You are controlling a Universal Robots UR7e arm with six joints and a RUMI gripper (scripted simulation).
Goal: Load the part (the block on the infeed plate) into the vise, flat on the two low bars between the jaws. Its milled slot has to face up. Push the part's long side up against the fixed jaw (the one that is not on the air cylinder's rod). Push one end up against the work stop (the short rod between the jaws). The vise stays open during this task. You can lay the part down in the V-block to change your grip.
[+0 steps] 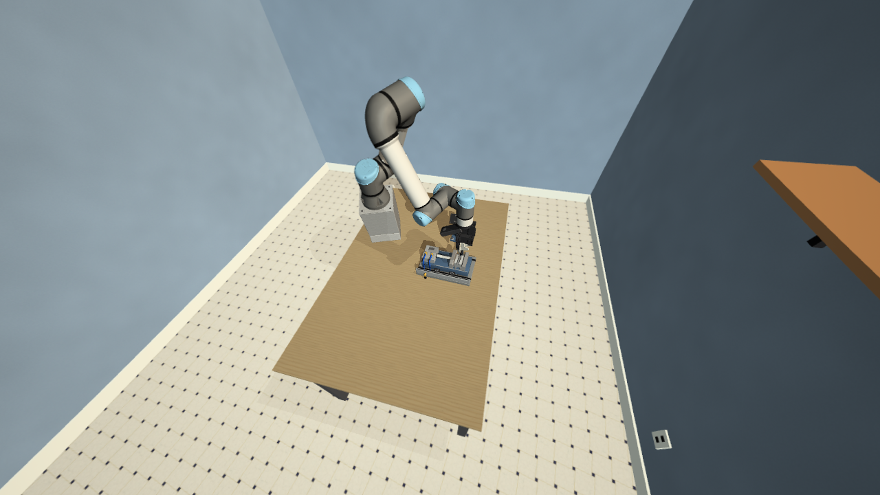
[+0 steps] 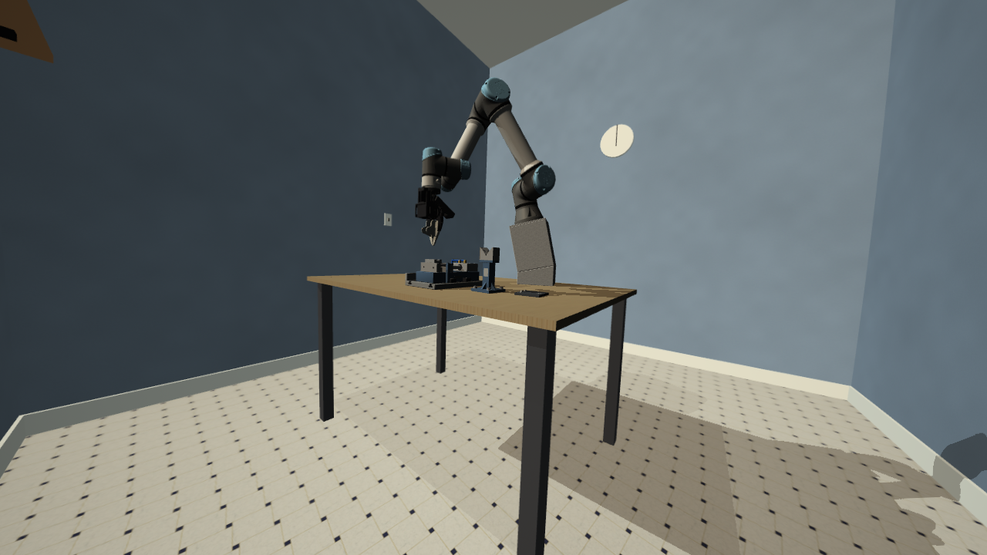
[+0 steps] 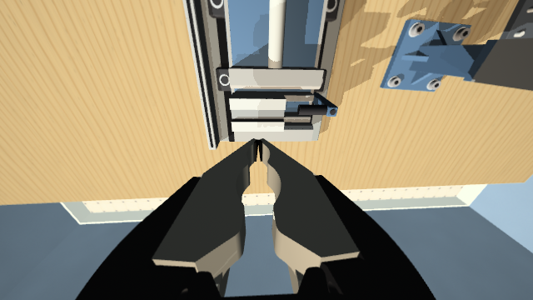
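While the tool hangs above the vise, its fingertips are together with nothing between them; the part lies in the vise between the moving jaw and the fixed jaw, its slot facing up and its long side along the fixed jaw, though whether they touch I cannot tell; the end facing the work stop is just short of the rod's tip, a narrow gap showing between; on the other side, a dark gap separates the part from the moving jaw, so the vise stands open; near the vise on the table stands the V-block, with a flat dark plate beyond it.
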